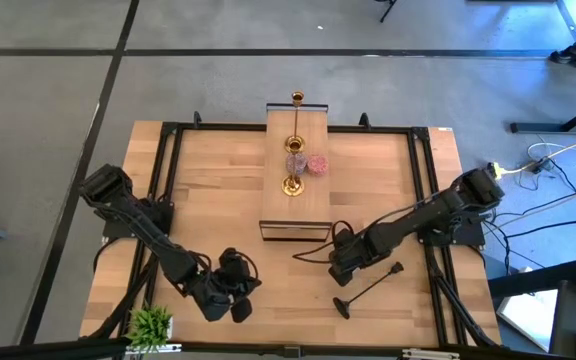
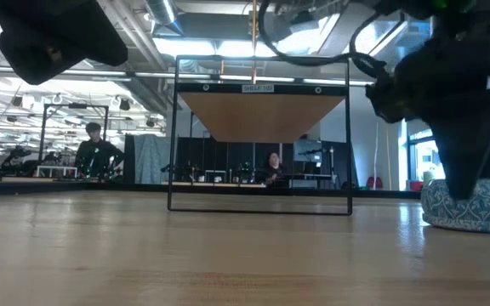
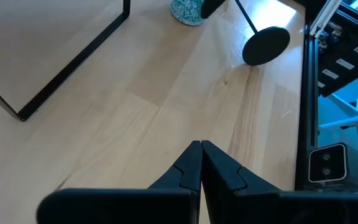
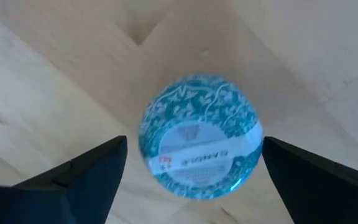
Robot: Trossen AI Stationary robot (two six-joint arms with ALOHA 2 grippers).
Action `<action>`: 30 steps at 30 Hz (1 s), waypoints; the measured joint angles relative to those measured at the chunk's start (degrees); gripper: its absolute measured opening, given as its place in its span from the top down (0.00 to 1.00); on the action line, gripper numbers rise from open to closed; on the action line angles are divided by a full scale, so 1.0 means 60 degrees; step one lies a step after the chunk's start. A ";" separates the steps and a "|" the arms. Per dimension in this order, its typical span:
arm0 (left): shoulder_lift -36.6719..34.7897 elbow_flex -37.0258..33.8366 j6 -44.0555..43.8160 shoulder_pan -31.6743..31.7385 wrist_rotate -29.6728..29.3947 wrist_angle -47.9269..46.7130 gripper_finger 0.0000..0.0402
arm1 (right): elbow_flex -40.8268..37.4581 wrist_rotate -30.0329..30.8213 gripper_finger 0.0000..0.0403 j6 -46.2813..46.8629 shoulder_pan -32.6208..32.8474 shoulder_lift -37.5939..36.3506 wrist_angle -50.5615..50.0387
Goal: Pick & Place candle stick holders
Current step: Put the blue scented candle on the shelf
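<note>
A small blue patterned cup (image 4: 197, 124) stands on the table with its labelled face up. My right gripper (image 4: 192, 152) points down over it, open, one finger on each side and clear of it. In the low view the cup (image 2: 470, 204) shows under that gripper (image 2: 475, 161). A long black candle stick holder (image 1: 370, 288) lies on its side on the table beside my right gripper (image 1: 343, 272). Two gold holders (image 1: 293, 185) and pink (image 1: 318, 163) and purplish (image 1: 296, 160) cups stand on the raised plank. My left gripper (image 3: 201, 158) hovers shut near the front left.
A light wooden plank (image 1: 313, 205) lies on a black frame (image 2: 262, 208) at the table's middle and far side. A small green plant (image 1: 151, 325) stands at the front left corner. Black rails (image 1: 423, 190) run along the table's edges. People sit in the room beyond.
</note>
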 joint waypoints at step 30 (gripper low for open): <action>-0.0004 0.0000 -0.0135 -0.0063 0.0006 -0.0004 1.00 | 0.0003 -0.1187 0.25 0.1029 -0.0349 0.0605 0.0358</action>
